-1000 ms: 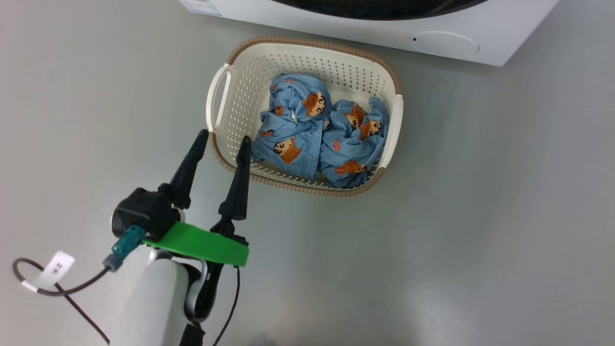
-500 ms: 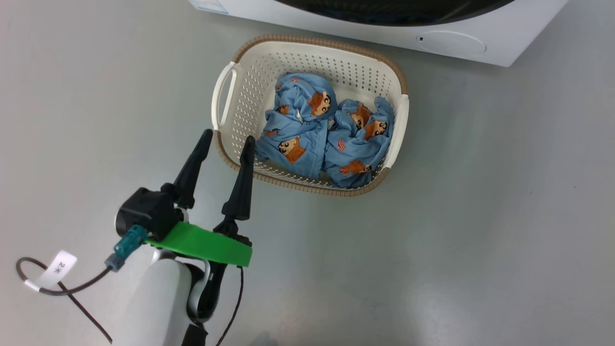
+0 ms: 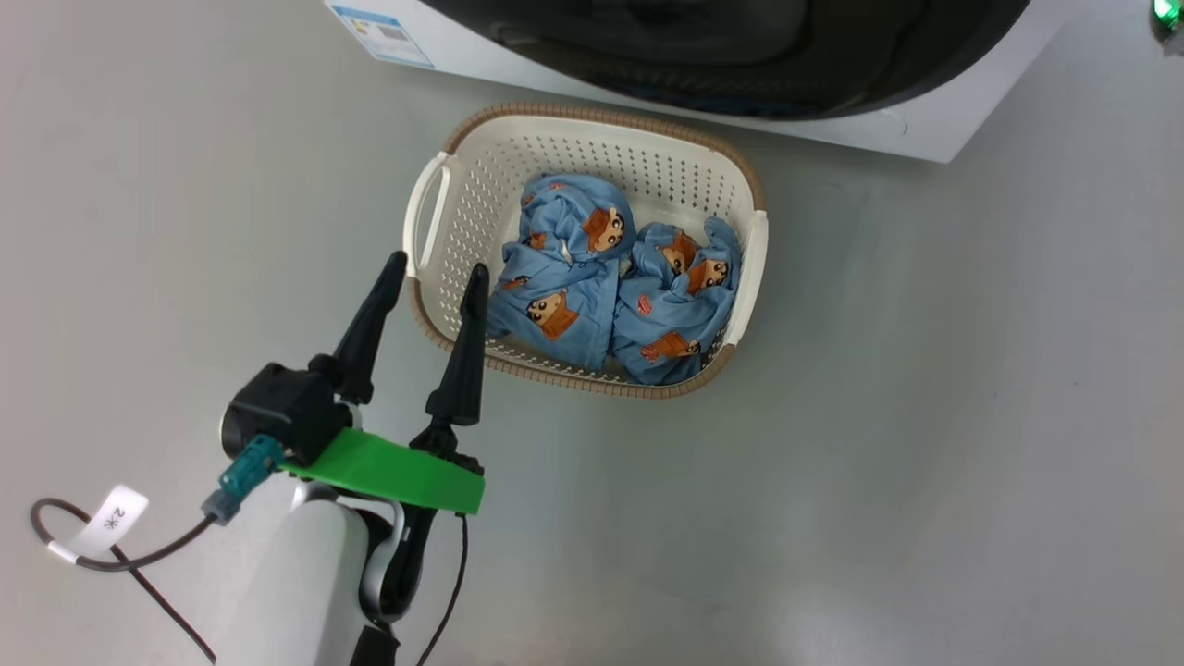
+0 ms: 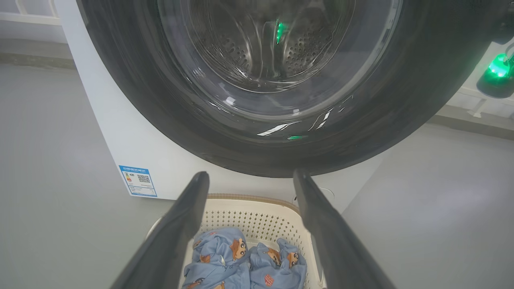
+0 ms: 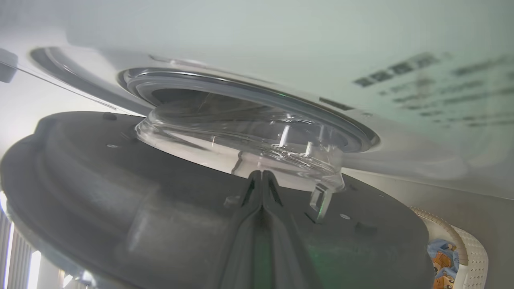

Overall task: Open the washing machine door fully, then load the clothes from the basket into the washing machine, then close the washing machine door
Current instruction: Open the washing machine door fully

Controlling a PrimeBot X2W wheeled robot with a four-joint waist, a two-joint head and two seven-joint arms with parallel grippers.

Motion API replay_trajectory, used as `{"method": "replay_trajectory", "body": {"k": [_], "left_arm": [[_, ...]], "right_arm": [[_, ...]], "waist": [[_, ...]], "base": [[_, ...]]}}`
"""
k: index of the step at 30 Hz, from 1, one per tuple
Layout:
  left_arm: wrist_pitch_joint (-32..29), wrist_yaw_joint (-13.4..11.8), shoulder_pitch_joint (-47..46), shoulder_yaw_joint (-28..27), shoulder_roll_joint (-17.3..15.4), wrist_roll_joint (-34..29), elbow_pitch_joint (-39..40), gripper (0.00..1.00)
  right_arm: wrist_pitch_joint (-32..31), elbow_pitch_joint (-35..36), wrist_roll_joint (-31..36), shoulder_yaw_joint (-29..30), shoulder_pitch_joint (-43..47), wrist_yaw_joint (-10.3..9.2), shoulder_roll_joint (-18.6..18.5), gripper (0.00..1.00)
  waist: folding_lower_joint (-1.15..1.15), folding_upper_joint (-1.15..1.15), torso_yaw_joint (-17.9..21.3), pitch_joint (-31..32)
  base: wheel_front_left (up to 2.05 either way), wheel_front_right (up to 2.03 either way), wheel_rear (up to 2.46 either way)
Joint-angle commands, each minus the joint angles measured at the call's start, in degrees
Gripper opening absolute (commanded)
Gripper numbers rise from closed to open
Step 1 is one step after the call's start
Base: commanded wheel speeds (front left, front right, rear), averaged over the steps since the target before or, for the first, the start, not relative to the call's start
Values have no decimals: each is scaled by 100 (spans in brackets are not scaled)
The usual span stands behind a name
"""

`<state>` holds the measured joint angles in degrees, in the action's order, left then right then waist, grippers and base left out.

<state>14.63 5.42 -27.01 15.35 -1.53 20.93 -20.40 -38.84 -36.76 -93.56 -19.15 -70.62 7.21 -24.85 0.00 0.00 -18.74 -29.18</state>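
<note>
The washing machine door [image 3: 740, 46] stands partly open, its black rim reaching over the top of the head view. From the left wrist view I look through its glass [image 4: 273, 60] into the steel drum. My right gripper [image 5: 262, 173] is shut, its tips against the door's dark inner face [image 5: 100, 168] at the foot of the clear bowl [image 5: 241, 136]. The cream basket [image 3: 601, 116] sits on the floor before the washing machine [image 3: 934, 139] with two light-blue clothes [image 3: 564, 268] in it. My left gripper [image 3: 437, 265] hangs open and empty above the basket's near left corner.
Grey floor lies all around the basket. A blue label [image 3: 384, 23] marks the machine's lower left front. A green-lit part [image 4: 496, 76] shows beyond the door's right edge. The basket [image 5: 474, 249] also appears low right in the right wrist view.
The head camera has shifted. The door's black rim now reaches much further into the top of the view, swung outwards. My left gripper holds the same open pose by the basket.
</note>
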Motion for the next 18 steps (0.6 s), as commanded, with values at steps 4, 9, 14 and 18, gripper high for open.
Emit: {"method": "replay_trajectory", "body": {"k": [4,9,14,18], "left_arm": [[37,-42,91,-207,-135,-80,100,100],[37,-40,164,-258,-135,-128,82,100],[37,-36,225,-311,-135,-189,85,100],[37,-32,268,-339,-135,-227,75,100]], "right_arm": [[-127,261,-6,-111,316,28,264,0],[-224,381,-65,-107,537,28,335,0],[-352,476,-74,-152,745,28,393,0],[-454,545,-76,-210,917,28,470,0]], "waist": [[0,0,44,152],[0,0,89,291],[0,0,131,396],[0,0,171,500]], "base": [[0,0,0],[0,0,0],[0,0,0],[0,0,0]]}}
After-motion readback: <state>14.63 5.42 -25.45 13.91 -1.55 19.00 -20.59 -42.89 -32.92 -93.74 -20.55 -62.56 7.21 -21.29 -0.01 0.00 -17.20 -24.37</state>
